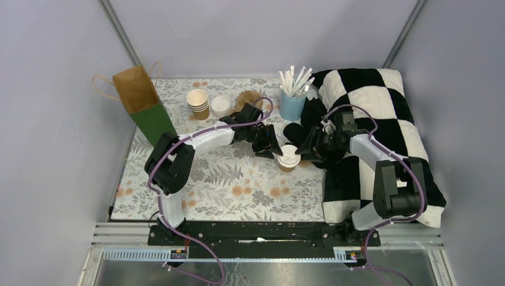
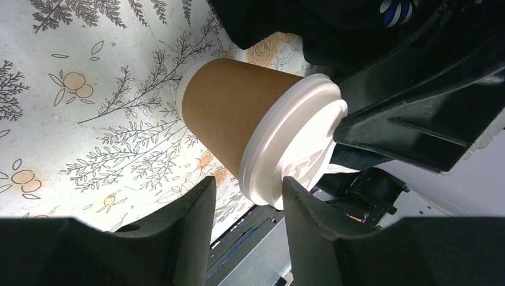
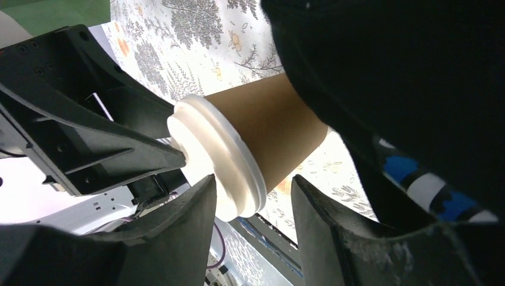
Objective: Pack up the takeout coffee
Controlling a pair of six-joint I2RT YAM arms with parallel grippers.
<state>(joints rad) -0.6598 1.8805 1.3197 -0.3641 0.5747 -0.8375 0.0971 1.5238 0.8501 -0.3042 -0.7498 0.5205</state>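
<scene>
Takeout coffee cup [image 2: 232,113] is standing between left end effector [image 1: 273,149] and right end effector [image 1: 304,154]; both are flanking its lid [image 2: 298,143], jaws half-parted; I cannot tell whether either is gripping.

You have no readable text here; the raised marks on the white lid [image 2: 301,149] are too faint to make out

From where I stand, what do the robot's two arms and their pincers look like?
Both the left arm and right arm have smooth white links joined by chunky black joints, with a purple cable looping along each. The left pincer and right pincer are matte black, with two thick wedge-shaped fingers.
</scene>
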